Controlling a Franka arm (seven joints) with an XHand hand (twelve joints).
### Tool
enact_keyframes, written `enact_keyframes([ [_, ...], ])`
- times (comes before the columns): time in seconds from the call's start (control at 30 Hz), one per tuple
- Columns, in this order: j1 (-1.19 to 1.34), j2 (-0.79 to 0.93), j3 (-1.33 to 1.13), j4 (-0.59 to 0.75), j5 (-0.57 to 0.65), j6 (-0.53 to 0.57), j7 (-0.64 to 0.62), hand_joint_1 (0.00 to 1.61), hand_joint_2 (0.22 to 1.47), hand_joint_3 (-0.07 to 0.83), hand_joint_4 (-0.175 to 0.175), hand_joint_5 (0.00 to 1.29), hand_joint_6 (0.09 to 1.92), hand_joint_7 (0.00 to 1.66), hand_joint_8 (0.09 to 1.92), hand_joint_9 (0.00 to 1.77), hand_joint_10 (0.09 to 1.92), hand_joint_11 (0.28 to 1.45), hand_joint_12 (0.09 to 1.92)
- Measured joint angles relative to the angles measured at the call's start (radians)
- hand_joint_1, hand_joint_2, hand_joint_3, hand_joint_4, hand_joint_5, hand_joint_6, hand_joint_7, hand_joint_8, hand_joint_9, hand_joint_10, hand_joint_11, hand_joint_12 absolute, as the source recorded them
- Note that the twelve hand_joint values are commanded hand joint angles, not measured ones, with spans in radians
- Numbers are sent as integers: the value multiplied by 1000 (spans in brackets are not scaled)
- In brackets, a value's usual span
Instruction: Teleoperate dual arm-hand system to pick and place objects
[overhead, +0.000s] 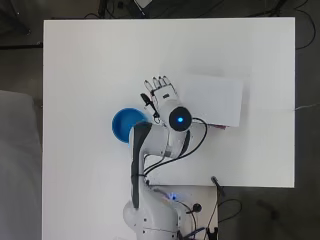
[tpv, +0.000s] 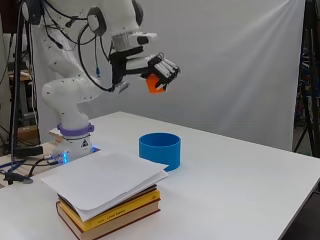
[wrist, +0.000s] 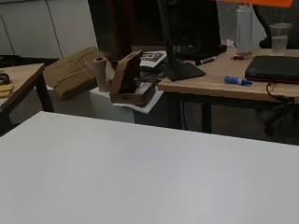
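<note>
The hand (tpv: 161, 70) hangs high above the table with its fingers curled round a small orange block (tpv: 155, 84). In the overhead view the hand (overhead: 163, 90) covers the block; it lies just beyond a blue round container (overhead: 126, 124) and at the left edge of the paper-covered books. From the side, the blue container (tpv: 160, 150) stands upright on the table, below the hand. A sliver of the orange block (wrist: 258, 2) shows at the edge of the wrist view.
A stack of books under a white sheet of paper (overhead: 214, 99) lies right of the hand; from the side the stack (tpv: 107, 200) sits near the front edge. The white table (wrist: 140, 177) fills the wrist view, with room furniture behind it.
</note>
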Motion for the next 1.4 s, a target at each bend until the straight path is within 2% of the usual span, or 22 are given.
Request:
enact_keyframes([
  [0.13,15,-119,115,-61,-40,-11,61,865,1275,0,175,681,1438,1028,1884,1342,1848,961,1771],
  [0.2,24,-163,157,-89,-41,-27,95,859,1280,1,175,671,1453,966,1910,1291,1881,956,1795],
  [0.4,50,-192,235,-157,-10,-45,123,850,1289,0,175,658,1465,840,1865,1145,1908,812,1784],
  [0.6,69,-171,297,-215,53,-65,108,853,1289,-1,175,661,1460,868,1920,1226,1920,898,1847],
  [0.73,78,-155,308,-277,97,-82,99,864,1290,0,159,662,1461,891,1920,1243,1920,910,1852],
  [0.83,79,-125,302,-284,115,-104,92,864,1293,1,152,657,1471,880,1920,1206,1920,879,1842],
  [1.07,78,-55,293,-321,148,-60,89,849,1306,1,156,638,1506,825,1920,1097,1920,776,1765],
  [1.23,77,26,301,-322,162,-9,108,855,1308,0,144,636,1511,838,1879,1100,1893,762,1718],
  [1.4,79,126,311,-286,173,-11,138,868,1303,-1,133,647,1493,882,1846,1143,1866,790,1703],
])
